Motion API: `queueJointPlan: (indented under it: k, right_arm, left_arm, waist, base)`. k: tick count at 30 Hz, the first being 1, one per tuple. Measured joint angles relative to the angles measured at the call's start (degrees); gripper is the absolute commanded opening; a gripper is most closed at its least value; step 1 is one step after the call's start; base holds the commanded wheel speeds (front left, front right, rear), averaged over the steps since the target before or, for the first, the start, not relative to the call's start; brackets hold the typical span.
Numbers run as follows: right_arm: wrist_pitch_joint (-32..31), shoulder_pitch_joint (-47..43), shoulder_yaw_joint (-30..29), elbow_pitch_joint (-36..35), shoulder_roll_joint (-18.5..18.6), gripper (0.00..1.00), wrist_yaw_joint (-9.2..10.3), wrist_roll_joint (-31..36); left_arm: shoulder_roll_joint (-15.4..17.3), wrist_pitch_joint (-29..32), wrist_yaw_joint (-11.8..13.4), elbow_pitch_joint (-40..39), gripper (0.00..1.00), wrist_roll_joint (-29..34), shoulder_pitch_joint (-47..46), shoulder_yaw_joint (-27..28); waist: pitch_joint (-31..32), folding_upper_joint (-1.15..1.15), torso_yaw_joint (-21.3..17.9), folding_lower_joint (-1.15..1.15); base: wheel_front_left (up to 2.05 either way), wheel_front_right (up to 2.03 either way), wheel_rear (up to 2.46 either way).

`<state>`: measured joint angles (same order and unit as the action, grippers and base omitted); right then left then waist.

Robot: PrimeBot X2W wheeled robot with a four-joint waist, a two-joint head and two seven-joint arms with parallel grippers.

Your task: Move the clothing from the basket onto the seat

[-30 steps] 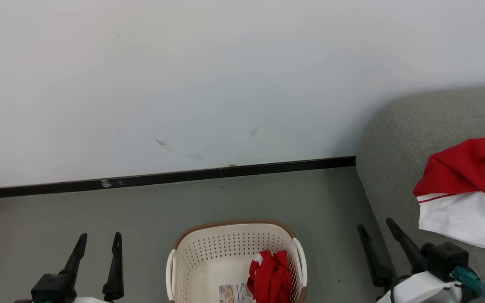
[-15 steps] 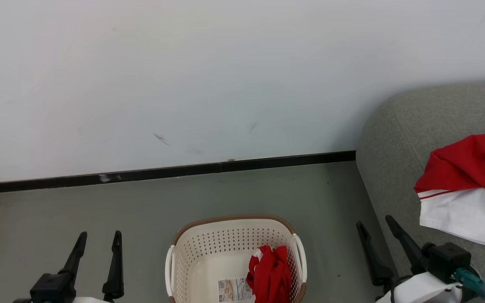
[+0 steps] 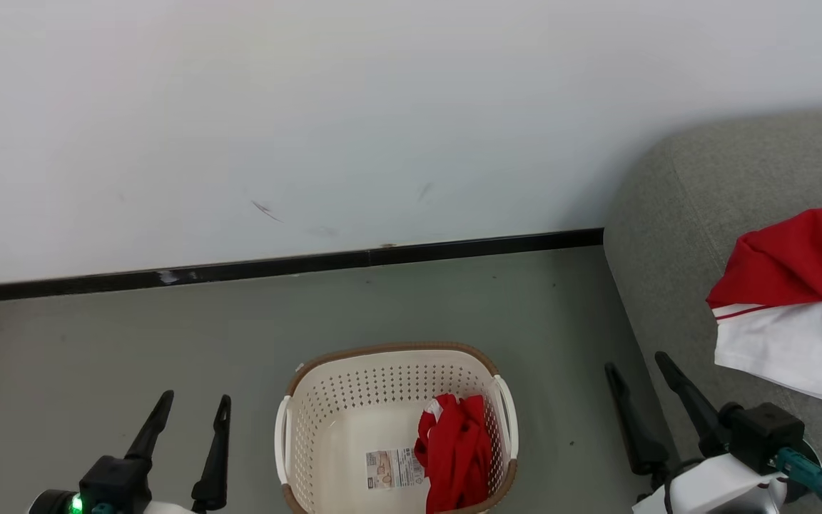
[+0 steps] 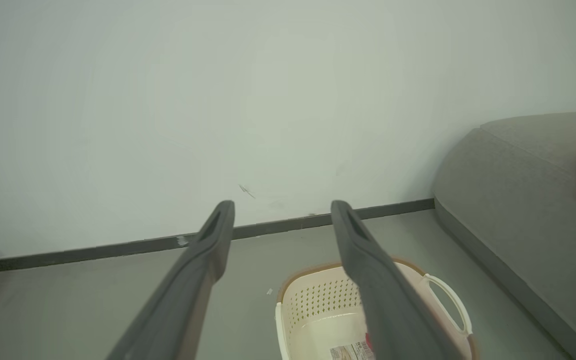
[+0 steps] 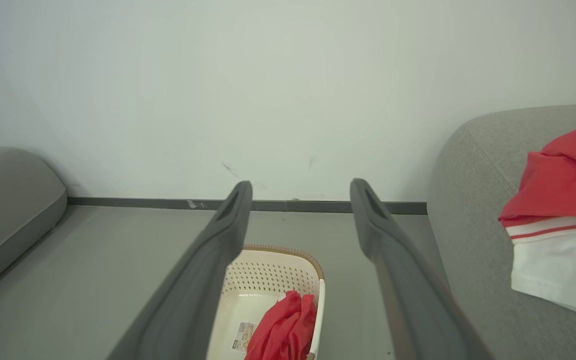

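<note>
Now, left gripper [image 3: 195, 400] and right gripper [image 3: 636, 363] both gape wide, empty. One red garment [image 3: 456, 450] sits crumpled in the basket [image 3: 382, 348], overlapping its label [image 3: 386, 467]. The second garment [image 3: 789, 264] lies on the seat [image 3: 675, 235], cropped at the right edge.

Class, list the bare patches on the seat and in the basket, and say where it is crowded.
On the seat, bare cushion runs from its rounded corner by the wall to the red-and-white garment. In the basket, the floor is bare between its left side and the label. Crowded: the basket's right side, where the bunched red garment lies.
</note>
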<state>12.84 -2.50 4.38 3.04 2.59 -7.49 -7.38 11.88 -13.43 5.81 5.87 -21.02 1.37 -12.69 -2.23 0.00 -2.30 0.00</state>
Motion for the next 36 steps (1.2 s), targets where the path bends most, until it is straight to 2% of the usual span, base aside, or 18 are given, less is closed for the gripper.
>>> queueJointPlan:
  k: [12,21,26,36]
  right_arm:
    - [-0.48,0.18,-0.60,-3.55,-0.08,1.00,-0.01,0.96]
    - [-0.76,0.05,-4.53,-6.56,-0.15,1.00,0.00,2.07]
    - [-0.75,0.06,-6.20,-8.34,-0.20,1.00,0.00,2.59]
    - [-0.46,1.41,-5.72,-10.59,-0.26,1.00,0.00,1.31]
  left_arm:
    - [0.59,4.60,-3.70,1.63,1.00,3.66,-7.23,-6.90]
    - [-1.10,7.39,-6.69,4.85,1.00,5.73,-13.07,-11.51]
    - [-1.99,8.93,-7.59,7.02,1.00,6.58,-16.46,-13.18]
    - [-2.04,10.91,-9.06,10.90,1.00,9.62,-23.14,-15.19]
  waist:
    - [-4.65,0.00,-0.82,0.00]
    - [-9.26,0.00,-2.26,0.00]
    - [-12.18,0.00,-3.41,0.00]
    - [-18.83,0.00,-6.20,0.00]
  base:
    - [0.00,0.00,0.00]
    - [0.00,0.00,0.00]
    - [0.00,0.00,0.00]
    - [0.00,0.00,0.00]
